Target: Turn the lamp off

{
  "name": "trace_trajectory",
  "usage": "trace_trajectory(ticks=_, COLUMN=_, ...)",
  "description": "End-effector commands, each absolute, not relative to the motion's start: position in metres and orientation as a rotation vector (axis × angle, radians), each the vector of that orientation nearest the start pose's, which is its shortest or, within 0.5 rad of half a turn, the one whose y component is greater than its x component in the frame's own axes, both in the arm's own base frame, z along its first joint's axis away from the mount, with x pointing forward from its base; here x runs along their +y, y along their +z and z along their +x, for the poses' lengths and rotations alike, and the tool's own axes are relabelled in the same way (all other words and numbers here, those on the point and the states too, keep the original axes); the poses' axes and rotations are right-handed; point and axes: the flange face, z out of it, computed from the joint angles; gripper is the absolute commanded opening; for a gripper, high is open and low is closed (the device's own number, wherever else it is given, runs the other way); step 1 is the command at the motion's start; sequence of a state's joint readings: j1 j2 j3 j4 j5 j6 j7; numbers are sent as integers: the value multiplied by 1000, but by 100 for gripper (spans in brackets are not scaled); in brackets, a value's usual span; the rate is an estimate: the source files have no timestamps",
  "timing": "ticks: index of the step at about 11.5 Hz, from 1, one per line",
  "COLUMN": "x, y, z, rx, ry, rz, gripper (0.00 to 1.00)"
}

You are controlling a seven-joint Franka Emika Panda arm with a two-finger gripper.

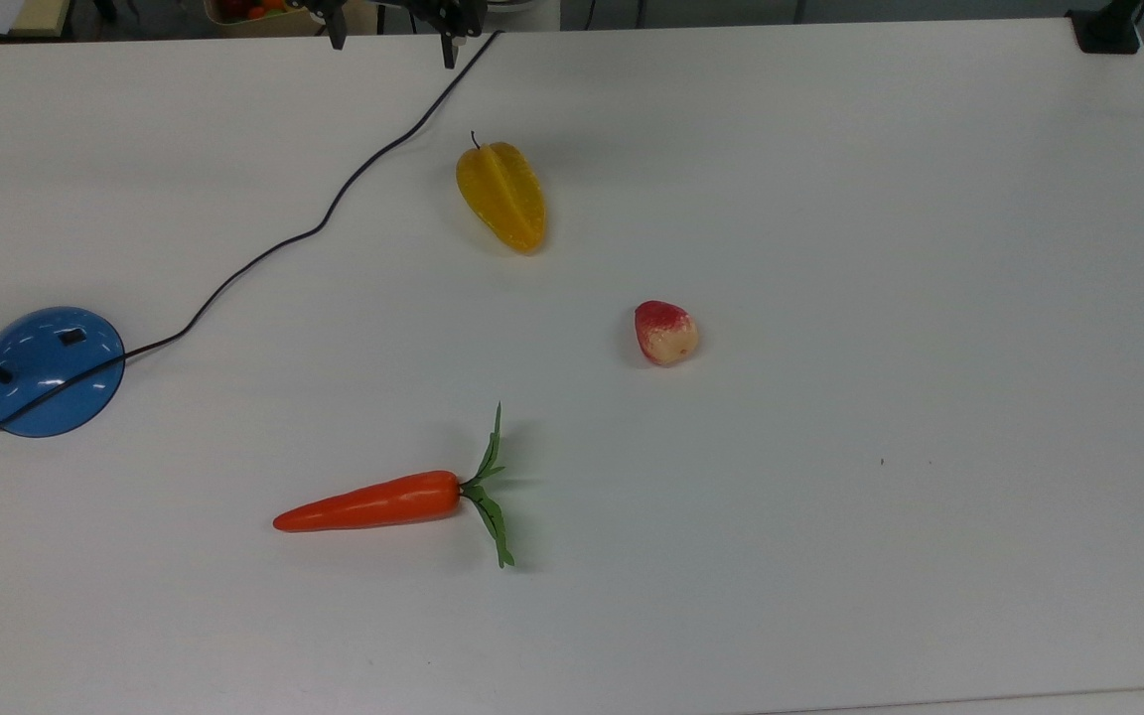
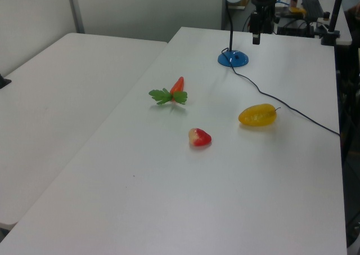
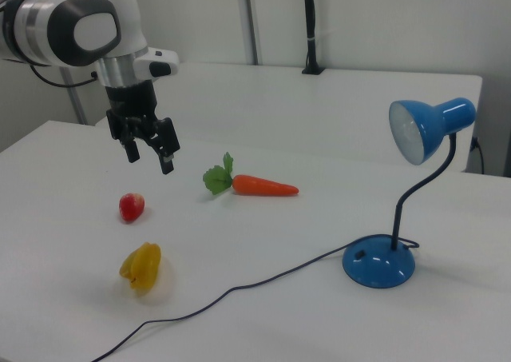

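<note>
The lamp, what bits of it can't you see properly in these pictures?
- Top view: the lamp has its shade and most of its stem cut off by the picture's left edge.
- Left view: the switch on its base is too small to make out.
- Right view: the switch is a tiny dark mark; its position is unreadable.

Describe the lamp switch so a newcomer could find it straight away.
Start at the white table and find the blue lamp where the black cord ends. On its glossy dome base sits a small black rectangular switch, the sole dark patch on the blue, beside the thin stem.
</note>
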State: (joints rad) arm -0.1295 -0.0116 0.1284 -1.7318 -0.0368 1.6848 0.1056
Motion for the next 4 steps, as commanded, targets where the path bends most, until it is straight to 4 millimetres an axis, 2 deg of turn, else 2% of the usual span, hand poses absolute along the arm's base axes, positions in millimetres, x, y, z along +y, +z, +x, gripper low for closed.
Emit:
trace_trajectory(ticks=1, x=-5, y=567, z=547, rx=134, ry=52, rz=-3167, gripper=100)
trace_trajectory(ticks=4, x=-5, y=567, z=547, rx=151, ry=57, rz=-3166, gripper=100)
